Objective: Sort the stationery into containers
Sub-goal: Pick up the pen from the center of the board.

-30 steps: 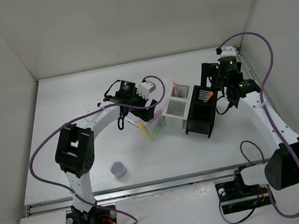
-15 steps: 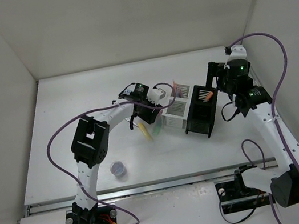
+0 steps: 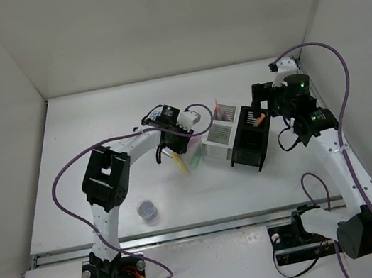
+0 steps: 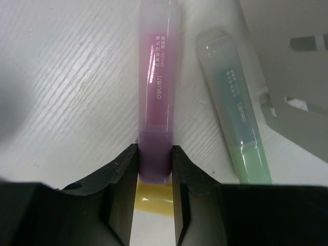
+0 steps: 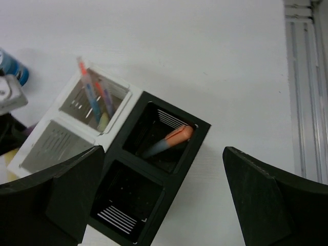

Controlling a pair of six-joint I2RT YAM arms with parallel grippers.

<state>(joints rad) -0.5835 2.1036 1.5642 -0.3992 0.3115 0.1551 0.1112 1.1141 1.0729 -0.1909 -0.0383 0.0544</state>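
Pinches the pink marker (image 4: 156, 102), flat on the table (image 4: 66, 77), in the left gripper (image 4: 154, 164), green marker (image 4: 236, 102) just right of it and yellow marker (image 4: 152, 197) beneath, and holds the right gripper (image 5: 164, 149) spread wide above the black holder (image 5: 169, 100), an orange pen (image 5: 173, 137) in the compartment below.

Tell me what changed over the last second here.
The left claw moved down and closed on the pink marker lying on the table. The right claw stayed open above the black holder, its arm folding back slightly. The green marker, purple jar and the orange pen in the holder did not move.
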